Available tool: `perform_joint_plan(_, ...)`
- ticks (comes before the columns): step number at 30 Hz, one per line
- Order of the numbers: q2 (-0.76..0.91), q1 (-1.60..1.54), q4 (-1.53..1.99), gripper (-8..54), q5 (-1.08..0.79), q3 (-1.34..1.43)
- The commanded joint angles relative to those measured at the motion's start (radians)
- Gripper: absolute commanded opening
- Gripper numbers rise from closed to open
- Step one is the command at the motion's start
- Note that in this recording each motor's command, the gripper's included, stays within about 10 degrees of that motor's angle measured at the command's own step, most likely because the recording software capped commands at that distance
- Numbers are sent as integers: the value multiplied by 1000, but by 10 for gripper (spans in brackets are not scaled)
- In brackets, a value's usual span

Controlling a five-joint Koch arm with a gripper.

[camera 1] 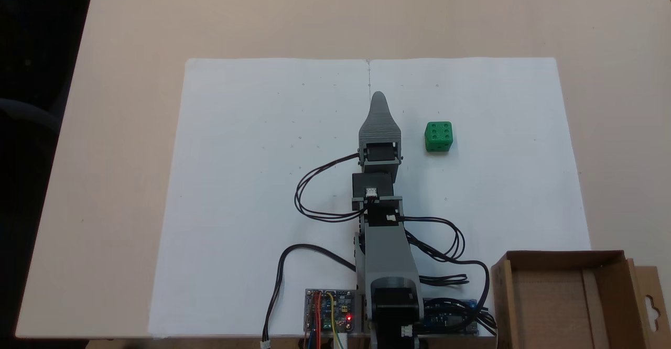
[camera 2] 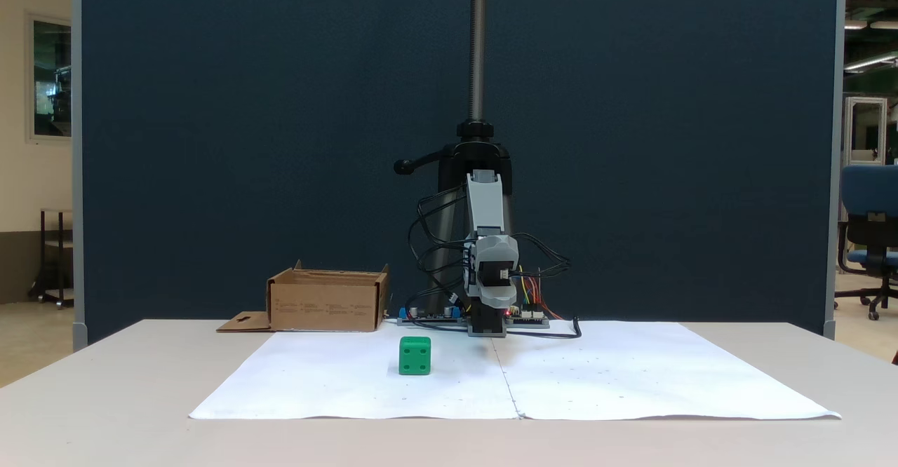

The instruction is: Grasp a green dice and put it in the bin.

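The green dice sits on the white paper, a short way right of my gripper in the fixed view from above. Seen from the front, the green dice lies left of my gripper. The gripper hangs above the paper in front of the arm's base, apart from the dice. Just one pointed grey jaw shows from above, but the gripper is part open. The bin, an open brown cardboard box, stands at the lower right beside the base. From the front, the bin is at the back left.
White paper sheets cover the middle of the beige table. Black cables loop beside the arm, and circuit boards sit at its base. A camera stand pole rises behind the arm.
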Motion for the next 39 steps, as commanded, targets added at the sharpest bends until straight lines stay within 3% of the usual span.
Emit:
perform_joint_plan(1, 114, -14, -87, 426, -58, 72)
perform_joint_plan(10, 114, -2, 77, 414, -60, -69)
perform_joint_plan(35, 106, 21, 1440, 415, -61, -761)
perform_joint_plan(39, 21, 31, 1664, 415, -83, -904)
